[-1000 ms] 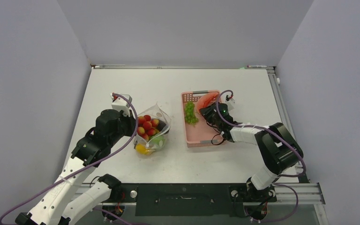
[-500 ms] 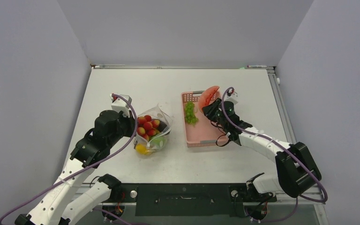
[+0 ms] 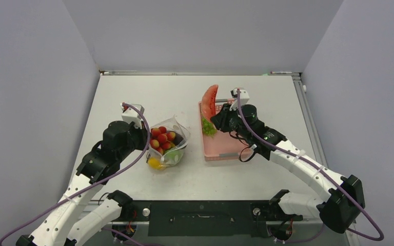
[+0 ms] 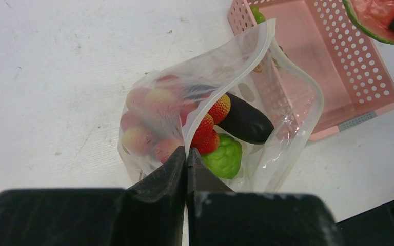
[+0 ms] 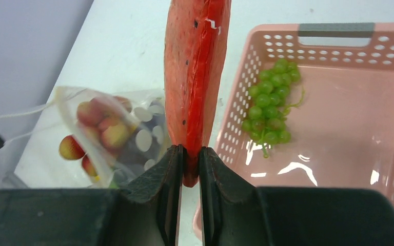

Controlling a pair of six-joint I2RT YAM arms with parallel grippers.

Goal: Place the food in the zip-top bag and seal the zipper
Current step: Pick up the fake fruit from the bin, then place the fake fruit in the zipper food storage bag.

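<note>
Only the left wrist view shows left gripper (image 4: 186, 156) pinching the zip-top bag (image 4: 154, 118); overhead, right gripper (image 3: 215, 117) clamps a watermelon slice (image 3: 210, 98).

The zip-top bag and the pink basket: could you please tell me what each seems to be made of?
The zip-top bag looks like thin clear plastic film: the food shows through, and it creases and glints. The pink basket looks like rigid moulded plastic, fairly glossy: even rows of holes, bright reflections on its floor.
</note>
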